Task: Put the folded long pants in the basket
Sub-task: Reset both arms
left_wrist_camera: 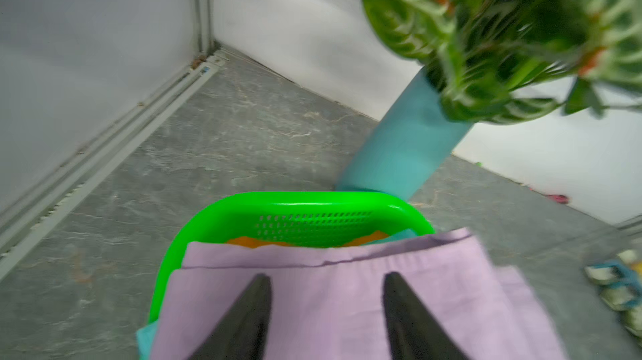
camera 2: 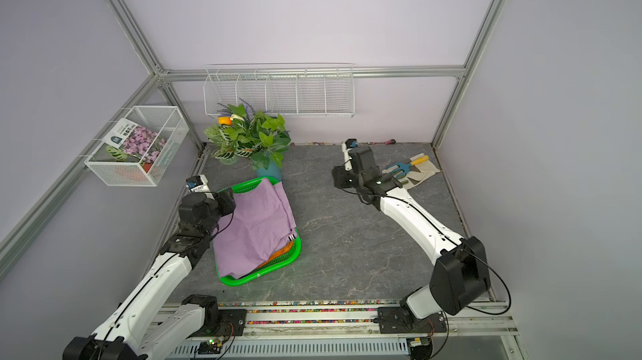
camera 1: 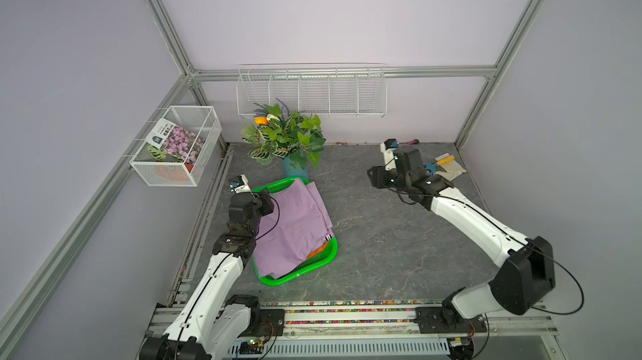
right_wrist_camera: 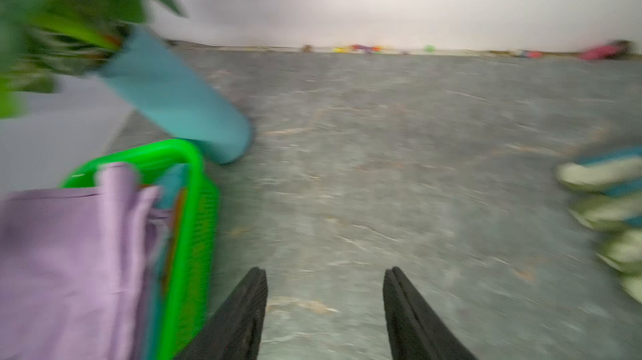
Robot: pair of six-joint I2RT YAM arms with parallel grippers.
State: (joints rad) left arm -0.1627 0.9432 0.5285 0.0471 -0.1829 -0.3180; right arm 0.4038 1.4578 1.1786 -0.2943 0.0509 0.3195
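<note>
Plainly, the lavender pants (camera 1: 295,226) (camera 2: 257,226) are seen lying topmost in the green basket (camera 1: 298,276) (camera 2: 258,280), with 1 edge spilling past the right rim. Orange pants (camera 1: 318,252) are glimpsed beneath them, and a teal corner (left_wrist_camera: 146,337) is shown at the side. The left gripper (left_wrist_camera: 327,275) is held released, jaws parted over the lavender cloth. The right gripper (right_wrist_camera: 324,269) is likewise released, spread above the bare table (right_wrist_camera: 382,167), well apart from the basket and near the gloves (camera 1: 451,172).

A leafy plant (camera 1: 285,136) in a teal vase (camera 1: 293,171) stands far left-centre on the grey marbled desk (camera 1: 382,236). Pale gloves (camera 1: 453,171) lie far right under a garden fork (camera 1: 441,162). A long wire rack (camera 1: 312,92) hangs on the far wall and a wire box (camera 1: 177,146) on the left wall.
</note>
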